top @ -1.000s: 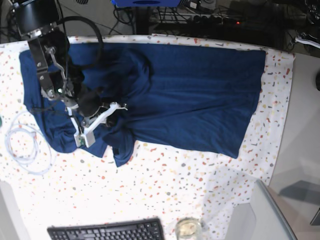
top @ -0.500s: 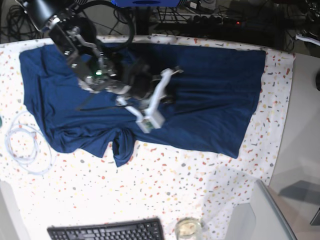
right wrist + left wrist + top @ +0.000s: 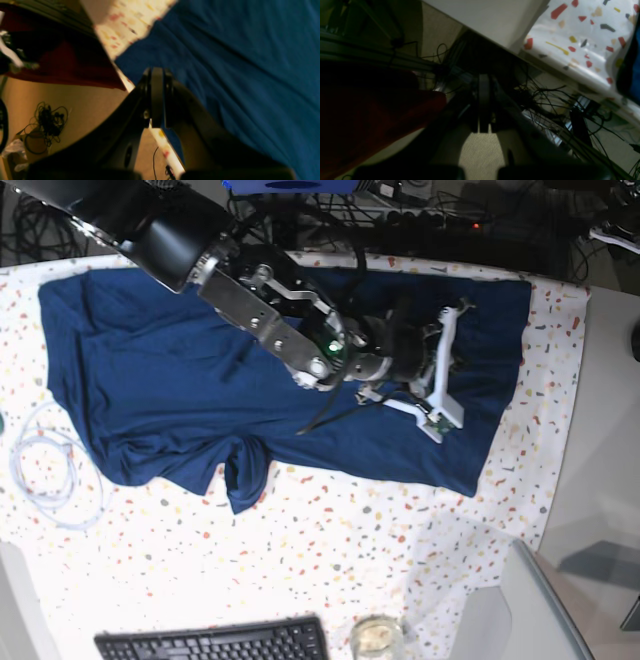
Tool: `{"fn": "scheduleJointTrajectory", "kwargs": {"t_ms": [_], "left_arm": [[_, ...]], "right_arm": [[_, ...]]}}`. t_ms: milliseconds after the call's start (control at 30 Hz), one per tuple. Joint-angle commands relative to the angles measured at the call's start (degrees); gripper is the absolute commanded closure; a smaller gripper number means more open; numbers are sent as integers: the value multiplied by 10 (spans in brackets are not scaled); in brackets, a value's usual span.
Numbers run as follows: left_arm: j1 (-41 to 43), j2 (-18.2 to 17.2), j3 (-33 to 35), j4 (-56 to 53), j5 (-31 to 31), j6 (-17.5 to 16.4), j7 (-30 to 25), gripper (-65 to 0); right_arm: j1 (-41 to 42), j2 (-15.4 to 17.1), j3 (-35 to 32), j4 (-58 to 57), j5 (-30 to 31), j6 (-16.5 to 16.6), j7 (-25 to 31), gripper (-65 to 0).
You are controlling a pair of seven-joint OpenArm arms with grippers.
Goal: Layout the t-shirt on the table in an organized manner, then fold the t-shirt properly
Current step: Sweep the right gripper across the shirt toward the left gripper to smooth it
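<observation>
The dark navy t-shirt (image 3: 200, 380) lies spread across the speckled table (image 3: 330, 540), with a bunched fold at its near edge (image 3: 243, 475). My right arm reaches across it from the far left. Its gripper (image 3: 408, 330) is shut and empty over the shirt's right part. In the right wrist view the shut fingers (image 3: 157, 97) hang above the t-shirt (image 3: 237, 75) close to the table's edge (image 3: 130, 20). My left gripper (image 3: 483, 107) is shut on nothing and points below the table (image 3: 582, 32), where a sliver of t-shirt (image 3: 636, 62) shows. It is at the far top right of the base view.
A coil of white cable (image 3: 50, 470) lies by the shirt's left sleeve. A black keyboard (image 3: 215, 642) and a glass (image 3: 377, 635) sit at the near edge. A grey object (image 3: 520, 600) stands at the near right, beside a plain grey surface (image 3: 610, 430).
My right arm has swept from the shirt's left sleeve area across to its right side. The cloth it passed over now lies flatter.
</observation>
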Motion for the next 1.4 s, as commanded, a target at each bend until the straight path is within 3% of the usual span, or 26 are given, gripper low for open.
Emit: {"fn": "scheduleJointTrajectory", "kwargs": {"t_ms": [0, 200, 300, 367, 400, 567, 800, 900, 1100, 1167, 1267, 1367], "left_arm": [[5, -8, -4, 8, -2, 3, -12, 0], [6, -9, -5, 5, -1, 3, -12, 0], [6, -9, -5, 5, -1, 3, -12, 0], [3, -9, -5, 5, -1, 3, -12, 0], [2, -9, -5, 5, -2, 3, -12, 0], [1, -6, -2, 7, -3, 3, -12, 0], [4, -5, -2, 5, -4, 3, -12, 0], [5, -5, -3, 5, -4, 3, -12, 0], [6, 2, 2, 22, -4, 3, -12, 0], [5, 22, 19, 65, 0, 3, -11, 0], [19, 53, 76, 154, -2, 3, 11, 0], [11, 86, 126, 202, -1, 10, 69, 0]], "right_arm": [[13, -11, -1, 5, 4, 2, 10, -18], [14, 0, -2, 4, 3, 2, 4, -63], [20, 27, -57, 5, 2, 1, -28, -272], [29, 32, -97, 4, -6, 1, -22, -411], [29, 32, -109, 3, -19, 1, -12, -440], [31, 7, -118, -67, -94, 4, 40, -419], [60, -37, -123, -165, -98, 4, 62, -387], [65, -39, -124, -185, -98, 4, 91, -374], [59, -39, -123, -180, -95, 4, 90, -326], [48, -34, -118, -145, -95, 4, 90, -345], [28, 14, -89, -53, -95, 3, 90, -384], [-15, 54, -6, 38, -95, 2, 83, -405]]}}
